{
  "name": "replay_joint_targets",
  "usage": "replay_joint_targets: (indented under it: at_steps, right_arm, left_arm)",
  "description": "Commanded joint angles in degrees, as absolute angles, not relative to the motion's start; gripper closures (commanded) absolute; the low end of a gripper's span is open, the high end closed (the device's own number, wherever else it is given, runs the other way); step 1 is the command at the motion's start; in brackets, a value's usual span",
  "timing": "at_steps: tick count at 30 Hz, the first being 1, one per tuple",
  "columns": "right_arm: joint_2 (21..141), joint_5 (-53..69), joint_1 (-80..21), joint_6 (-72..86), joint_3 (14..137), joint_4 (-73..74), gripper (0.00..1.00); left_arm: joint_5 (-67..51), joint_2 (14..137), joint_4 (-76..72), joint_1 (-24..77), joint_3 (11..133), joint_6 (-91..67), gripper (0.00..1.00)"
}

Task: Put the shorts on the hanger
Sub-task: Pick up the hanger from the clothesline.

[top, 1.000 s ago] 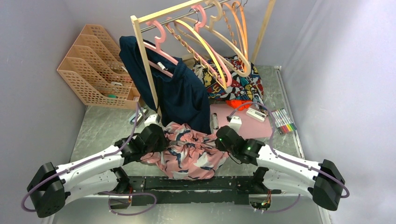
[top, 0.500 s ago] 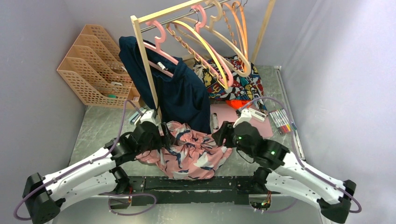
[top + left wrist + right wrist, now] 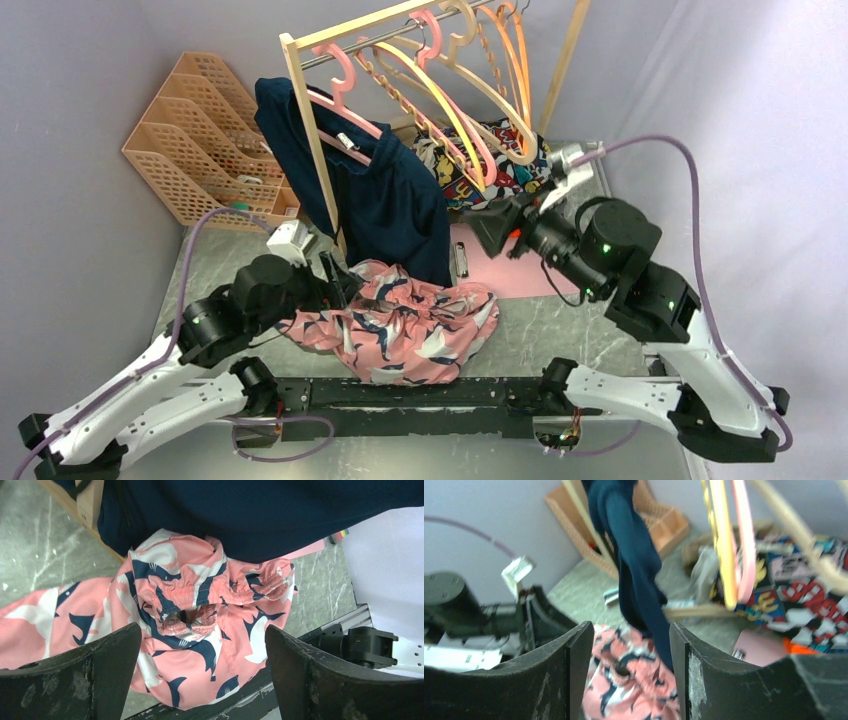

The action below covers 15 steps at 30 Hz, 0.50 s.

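Note:
The salmon-pink shorts (image 3: 405,325) with navy and white blotches lie crumpled on the table in front of the rack, touched by neither gripper. In the left wrist view the shorts (image 3: 200,605) show their gathered waistband below my open left gripper (image 3: 202,630). From above, that left gripper (image 3: 338,280) hovers at the shorts' left edge. My right gripper (image 3: 492,232) is raised at the right, open and empty, pointing toward the rack. The pale yellow hanger (image 3: 437,97) hangs on the rail among pink and beige ones. In the right wrist view the hanger (image 3: 724,545) is above my right gripper (image 3: 630,627), with the shorts (image 3: 624,680) blurred below.
A wooden rack (image 3: 305,110) holds a navy garment (image 3: 390,200) that hangs down to the shorts. A beige file organiser (image 3: 200,140) stands at the back left. Cartoon-print cloth (image 3: 500,170) and a pink mat (image 3: 520,275) lie at the back right. A black rail (image 3: 400,392) runs along the front.
Both grippers opened and let go of the shorts, which settled on the table. The right arm rose toward the hangers. The left arm rose above the shorts.

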<state>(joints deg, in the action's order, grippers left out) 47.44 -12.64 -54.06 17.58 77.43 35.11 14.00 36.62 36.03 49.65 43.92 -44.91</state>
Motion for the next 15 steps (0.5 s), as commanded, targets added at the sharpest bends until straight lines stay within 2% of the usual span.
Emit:
replay_joint_targets:
  at_steps: [1, 5, 9, 15]
  right_arm:
    - [55.03, -19.69, -53.89, 7.57, 87.20, 32.81, 0.40]
    - [63.57, -28.70, -53.80, 5.53, 96.86, 33.51, 0.43]
    - [69.96, -29.42, -53.83, 6.36, 104.51, 37.42, 0.44]
    - [72.10, -30.01, -53.24, 8.32, 105.90, 38.84, 0.45]
  left_arm:
    - [16.56, 34.12, 37.38, 49.32, 46.81, -37.81, 0.05]
    - [18.07, 33.06, 38.10, 49.37, 47.37, -35.25, 0.07]
    - [18.34, 31.68, 38.37, 49.31, 45.92, -34.52, 0.07]
    - [18.11, 29.02, 38.72, 49.31, 43.06, -34.64, 0.07]
